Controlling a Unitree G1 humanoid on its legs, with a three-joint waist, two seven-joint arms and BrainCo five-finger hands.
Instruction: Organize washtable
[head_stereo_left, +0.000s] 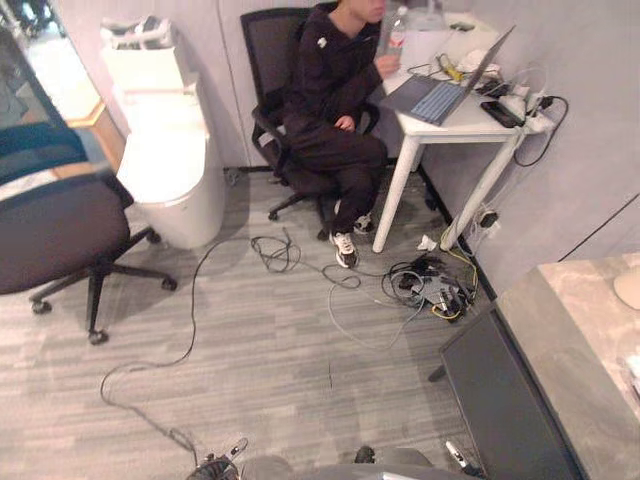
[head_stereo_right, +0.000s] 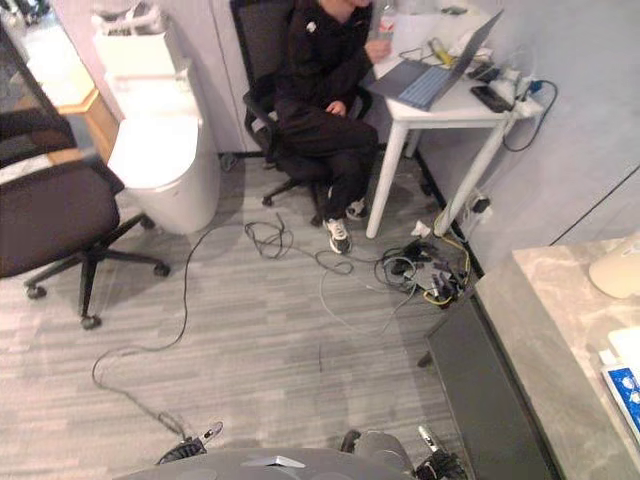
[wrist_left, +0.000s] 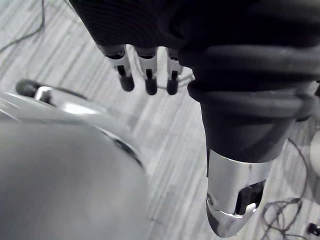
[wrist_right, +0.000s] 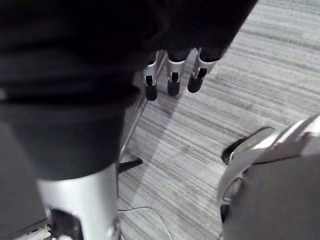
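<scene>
The washtable's marble top (head_stereo_right: 553, 330) runs along the right edge, with a dark front panel (head_stereo_left: 500, 400) below it. On it lie a cream round object (head_stereo_right: 616, 272) and a blue-and-white packet (head_stereo_right: 626, 386). My left hand (wrist_left: 147, 75) hangs low over the grey floor, fingers relaxed and straight, thumb apart, nothing in it. My right hand (wrist_right: 172, 80) hangs the same way beside the dark panel, also with nothing in it. Both hands are well short of the washtable's top.
A person (head_stereo_left: 335, 100) sits on a black chair at a white desk (head_stereo_left: 455, 115) with a laptop. A white toilet (head_stereo_left: 170, 165) stands at the back left, an office chair (head_stereo_left: 60, 235) at the left. Cables and a power strip (head_stereo_left: 435, 290) lie on the floor.
</scene>
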